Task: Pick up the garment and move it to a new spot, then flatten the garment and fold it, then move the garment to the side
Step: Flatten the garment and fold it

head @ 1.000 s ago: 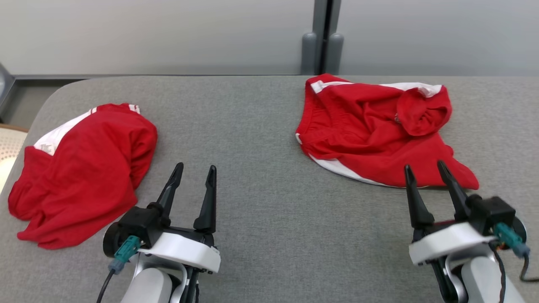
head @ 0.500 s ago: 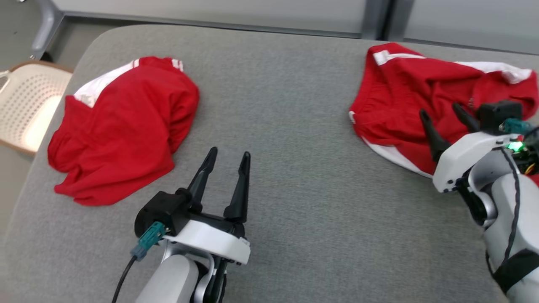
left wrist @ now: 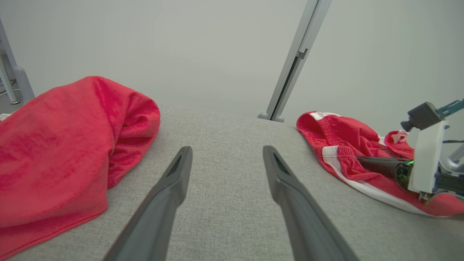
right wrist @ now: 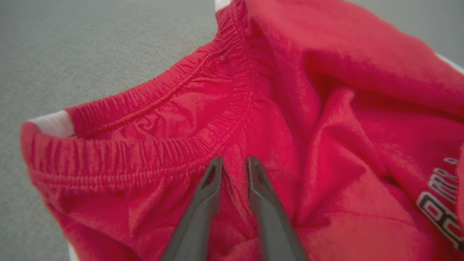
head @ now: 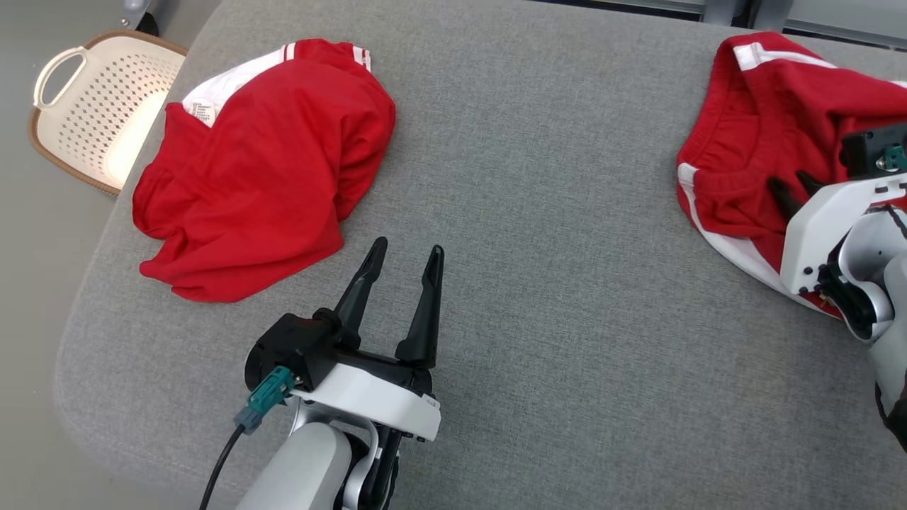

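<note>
Has brought the right tool (head: 791, 188) down onto the red shorts (head: 751, 106) at the right edge of the frame, after hovering short of the hem a second ago. Now narrowing its fingers (right wrist: 212, 181) on a fold just under the waistband, pinching cloth. Keeps the left tool (head: 407, 248) spread wide and empty over the worktop (head: 567, 283), lower centre. Looks like the pickup is starting, with no lift yet.

Soft, even light casts faint shadows; the garment (right wrist: 326, 127) looks fairly sharp in the right wrist view.
</note>
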